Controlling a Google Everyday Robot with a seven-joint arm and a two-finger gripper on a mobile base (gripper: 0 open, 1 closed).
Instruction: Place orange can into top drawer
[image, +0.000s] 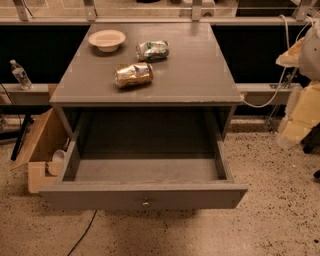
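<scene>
The orange can (133, 74) lies on its side on the grey cabinet top (200, 70), left of centre. It is dented, gold-orange, with silver ends. The top drawer (100, 197) is pulled fully open below the top. Its inside shows bare grey wood, and a small round knob (145, 203) sits at the centre of its front panel. My gripper (299, 120) is part of a cream arm at the right edge of the camera view. It is well to the right of the cabinet, away from the can and the drawer.
A green-and-silver dented can (152, 50) lies behind the orange can, and a cream bowl (107, 39) stands at the back left. An open cardboard box (42, 145) sits on the floor left of the drawer. A water bottle (20, 74) stands on a ledge at the left. White cables (280, 75) hang at the right.
</scene>
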